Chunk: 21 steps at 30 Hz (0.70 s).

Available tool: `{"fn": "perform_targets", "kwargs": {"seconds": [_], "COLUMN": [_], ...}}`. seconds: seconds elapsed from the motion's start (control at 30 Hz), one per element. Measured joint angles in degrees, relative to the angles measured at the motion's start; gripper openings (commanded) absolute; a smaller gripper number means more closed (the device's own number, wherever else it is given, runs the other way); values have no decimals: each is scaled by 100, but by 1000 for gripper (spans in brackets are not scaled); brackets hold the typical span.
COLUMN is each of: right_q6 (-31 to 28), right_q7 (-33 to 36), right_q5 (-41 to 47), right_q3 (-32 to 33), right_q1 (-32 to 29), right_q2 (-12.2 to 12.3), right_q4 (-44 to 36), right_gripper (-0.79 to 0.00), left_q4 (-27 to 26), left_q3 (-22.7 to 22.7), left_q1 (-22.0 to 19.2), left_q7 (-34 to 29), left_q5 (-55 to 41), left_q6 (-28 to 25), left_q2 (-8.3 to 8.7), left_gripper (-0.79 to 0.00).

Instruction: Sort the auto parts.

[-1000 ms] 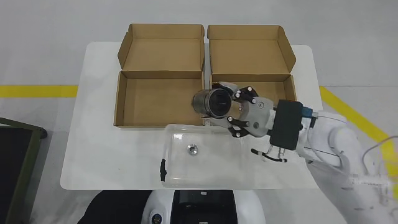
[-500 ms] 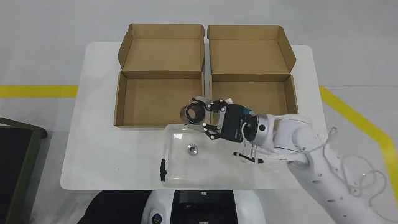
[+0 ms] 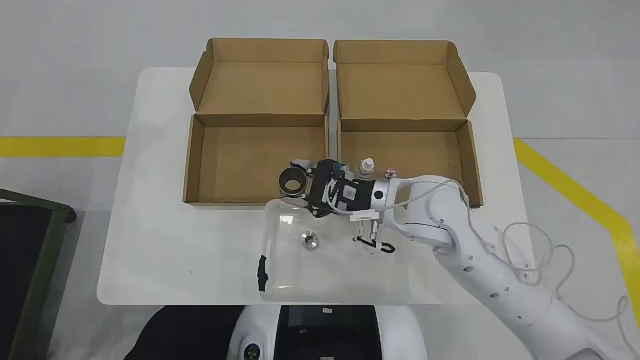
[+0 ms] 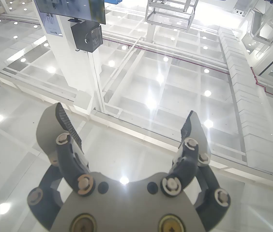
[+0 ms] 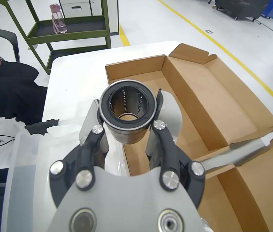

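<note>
— Since a second ago the right gripper (image 5: 129, 111) has carried the linear bearing (image 5: 126, 124) to the left. It went from the wall between the two boxes to the near right corner of the left cardboard box (image 3: 240, 160).
— How is the grip?
— Both fingers are clamped on the sides of the cylinder. Its black-rimmed end stands out past the fingertips, just beside the clear bin (image 3: 268, 260).
— And the other arm?
— Left gripper (image 4: 125, 119) points at the ceiling, jaws wide apart.
</note>
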Motion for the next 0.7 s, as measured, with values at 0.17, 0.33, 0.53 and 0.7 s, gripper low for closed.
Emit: {"fn": "perform_targets", "kwargs": {"seconds": [0.17, 0.33, 0.53, 0.7], "right_q6": [184, 399, 532, 652], "right_q7": [87, 191, 275, 335], "right_q5": [-43, -95, -15, 71], "right_q3": [-391, -733, -1029, -1252], "right_q1": [372, 760, 1148, 1435], "right_q2": [-195, -412, -662, -886], "right_q4": [361, 720, 1213, 1675], "right_gripper": [-785, -785, -785, -785], "left_q4": [0, 0, 0, 0], "left_q3": [0, 0, 0, 0], "left_q1": [0, 0, 0, 0], "left_q7": [0, 0, 0, 0], "left_q5": [0, 0, 0, 0], "left_q6": [0, 0, 0, 0], "left_q2": [0, 0, 0, 0], "left_gripper": [0, 0, 0, 0]}}
